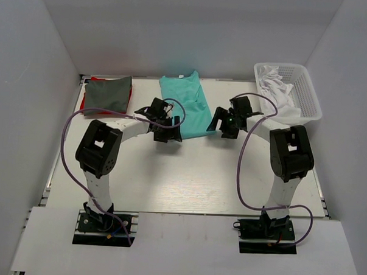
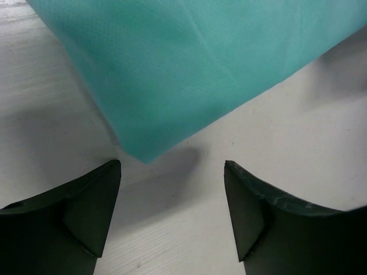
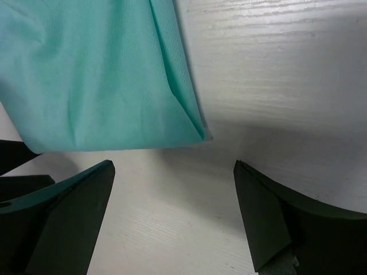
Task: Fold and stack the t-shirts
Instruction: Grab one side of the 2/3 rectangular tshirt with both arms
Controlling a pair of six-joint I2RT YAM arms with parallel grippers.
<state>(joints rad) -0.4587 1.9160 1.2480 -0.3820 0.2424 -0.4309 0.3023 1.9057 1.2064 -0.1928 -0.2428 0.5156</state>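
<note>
The mint-teal t-shirt (image 1: 186, 104) lies folded into a long strip at the back middle of the table, collar away from me. It fills the top of the left wrist view (image 2: 189, 63) and the right wrist view (image 3: 92, 74). A folded dark grey t-shirt (image 1: 108, 93) lies on the red one (image 1: 83, 101) at the back left. My left gripper (image 1: 169, 135) is open and empty at the teal shirt's near left corner (image 2: 143, 156). My right gripper (image 1: 219, 124) is open and empty at its near right corner (image 3: 200, 134). Neither touches the cloth.
A white lattice basket (image 1: 307, 94) with white cloth (image 1: 277, 90) in it stands at the back right. White walls close in the table on three sides. Purple cables loop beside both arms.
</note>
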